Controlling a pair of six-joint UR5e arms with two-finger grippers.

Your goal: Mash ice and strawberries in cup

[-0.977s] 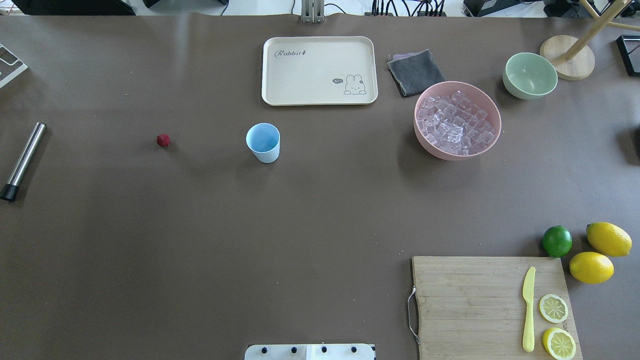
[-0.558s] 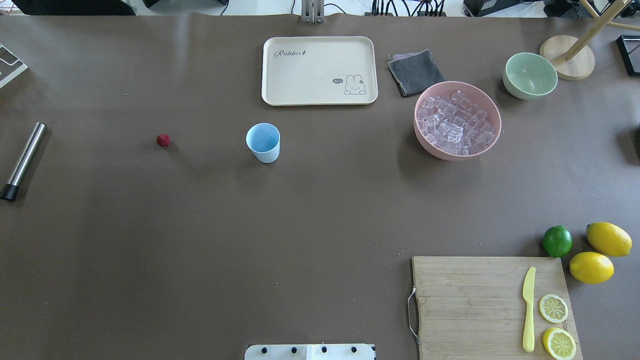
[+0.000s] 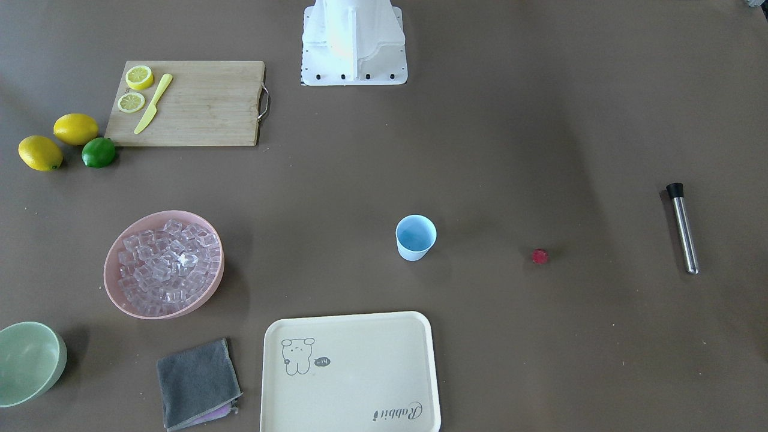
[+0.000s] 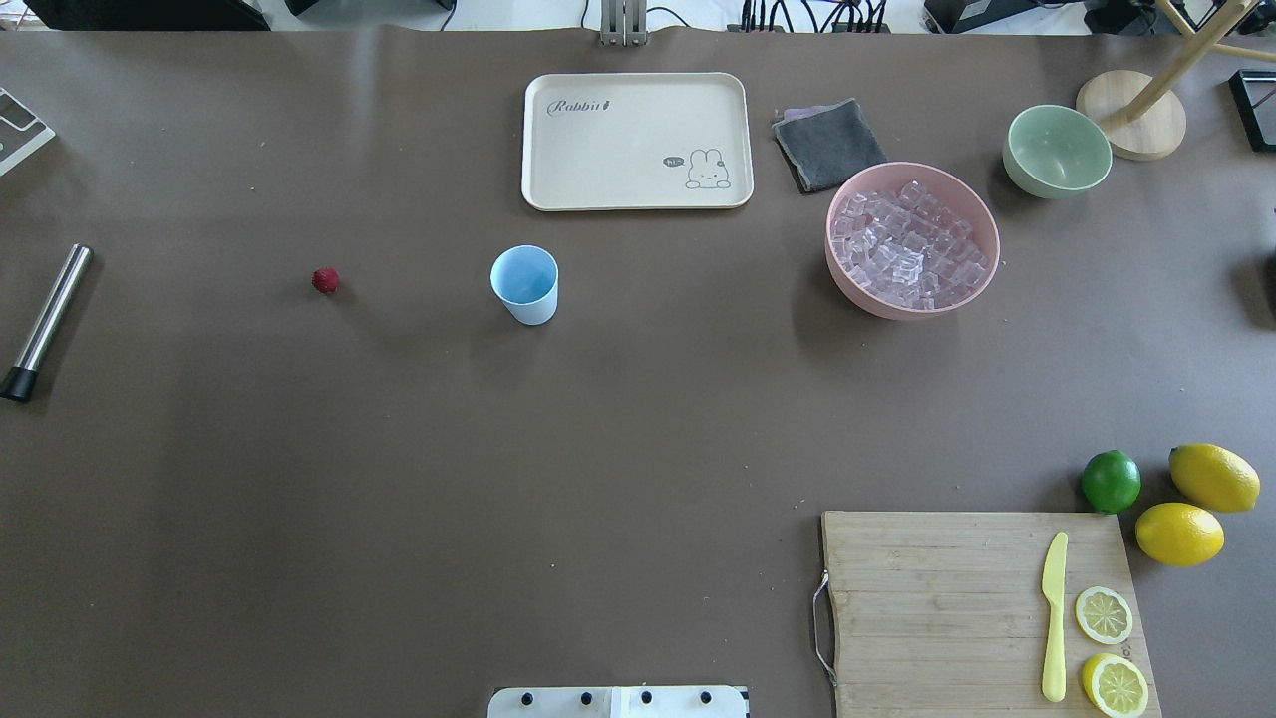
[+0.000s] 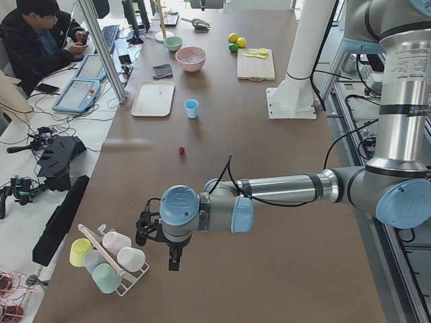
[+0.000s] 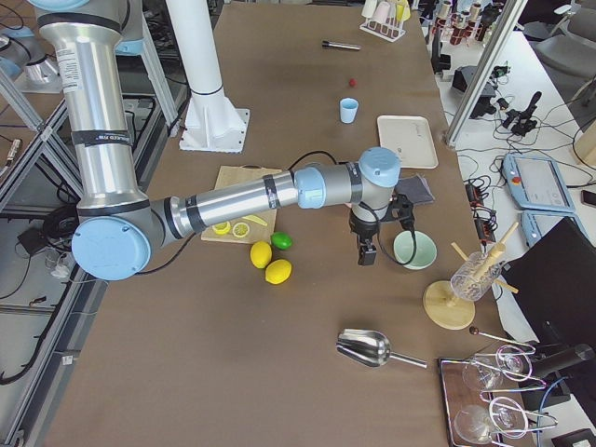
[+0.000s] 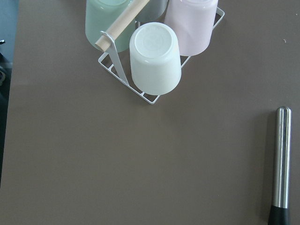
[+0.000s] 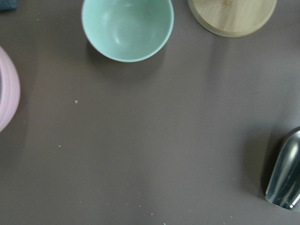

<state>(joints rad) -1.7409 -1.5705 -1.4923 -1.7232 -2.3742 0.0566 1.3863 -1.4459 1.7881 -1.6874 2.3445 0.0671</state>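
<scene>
The light-blue cup [image 4: 525, 284] stands upright and empty at mid-table; it also shows in the front view [image 3: 415, 237]. The small red strawberry [image 4: 325, 280] lies on the table to its left. The ice [image 4: 907, 249] fills the pink bowl [image 4: 875, 302] to the cup's right. My left gripper [image 5: 174, 259] shows only in the left side view, near a rack of cups at the table's end; I cannot tell its state. My right gripper [image 6: 367, 253] shows only in the right side view, beside the pale green bowl [image 6: 413, 250]; I cannot tell its state.
A steel muddler [image 4: 45, 321] lies at the far left. A cream tray [image 4: 636, 140] and grey cloth [image 4: 827, 145] sit behind the cup. A cutting board [image 4: 937, 598] with knife, lemon slices, a lime and lemons is front right. A metal scoop [image 8: 286, 176] lies near the right wrist.
</scene>
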